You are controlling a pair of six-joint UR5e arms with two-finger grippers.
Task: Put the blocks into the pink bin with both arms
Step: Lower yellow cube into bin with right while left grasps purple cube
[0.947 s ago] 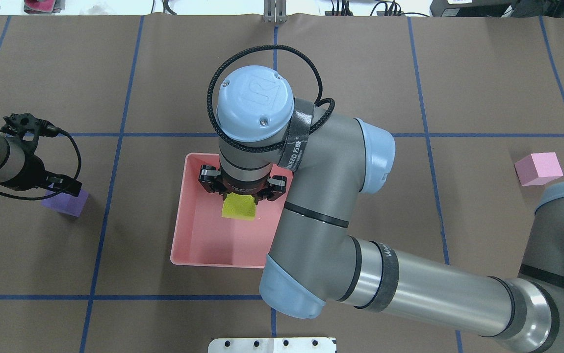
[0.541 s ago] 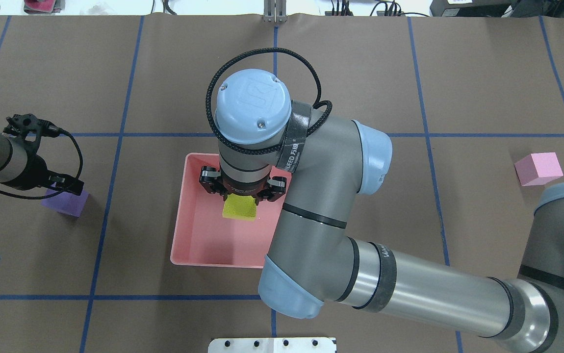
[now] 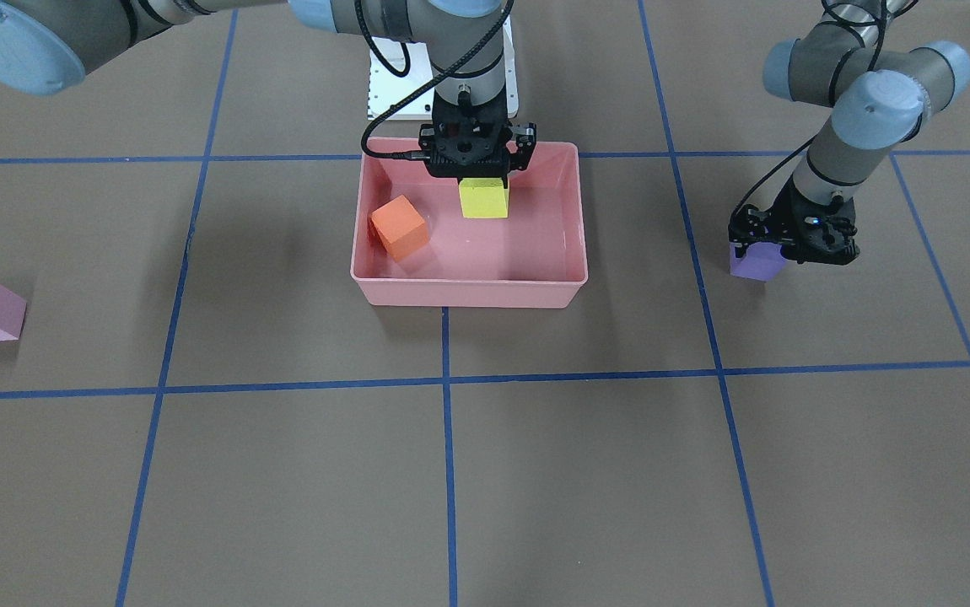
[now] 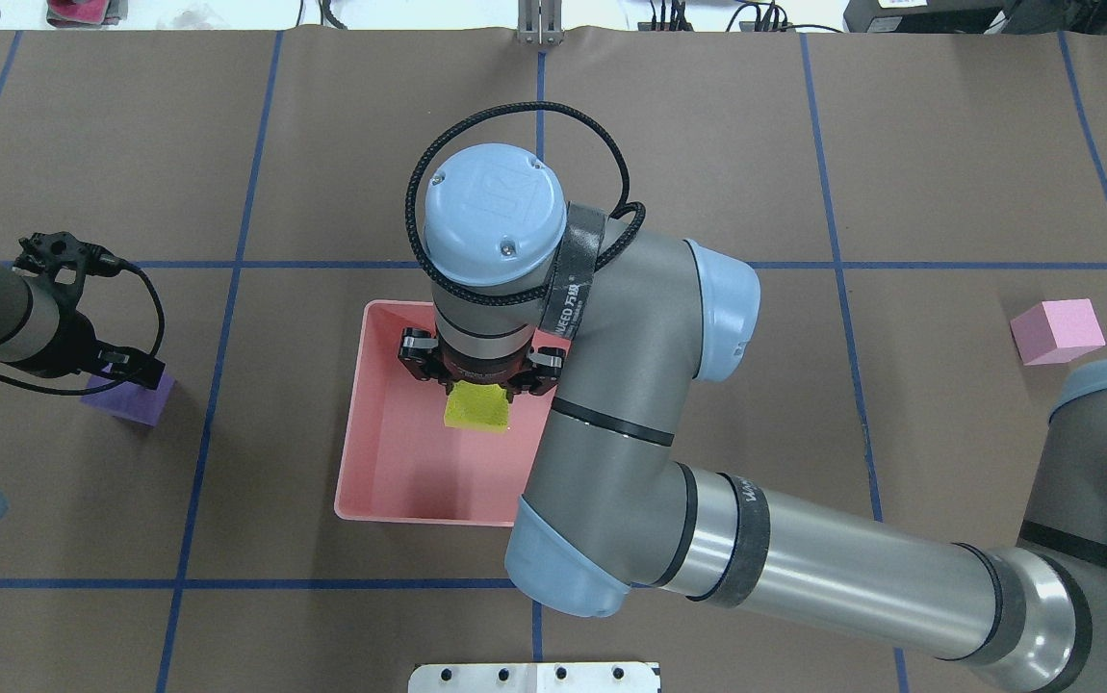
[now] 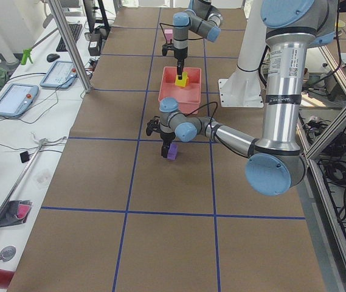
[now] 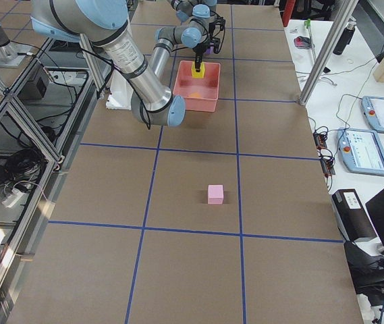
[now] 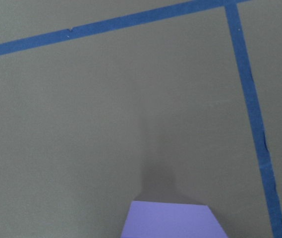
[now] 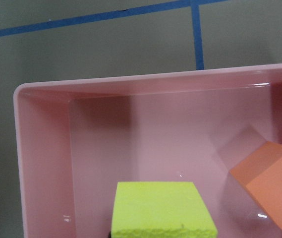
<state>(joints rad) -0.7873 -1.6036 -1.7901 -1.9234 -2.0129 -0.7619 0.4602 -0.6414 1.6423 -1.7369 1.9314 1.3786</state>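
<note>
My right gripper (image 4: 478, 389) is shut on the yellow block (image 4: 476, 412) and holds it high over the middle of the pink bin (image 4: 353, 438). The front view shows the gripper (image 3: 482, 179), the yellow block (image 3: 484, 201) and the orange block (image 3: 401, 226) lying tilted in the bin (image 3: 468, 293). My left gripper (image 3: 776, 246) is low over the purple block (image 3: 753, 265), which sits on the table; it looks open. The light pink block (image 4: 1057, 331) lies alone at the far right of the overhead view.
Brown table paper with a blue tape grid (image 4: 238, 265). The white base plate (image 4: 534, 678) is at the near edge. My right forearm (image 4: 804, 568) hides the bin's right side in the overhead view.
My right gripper has sunk a little lower toward the bin with the yellow block. My left wrist has shifted slightly over the purple block, which has not moved.
</note>
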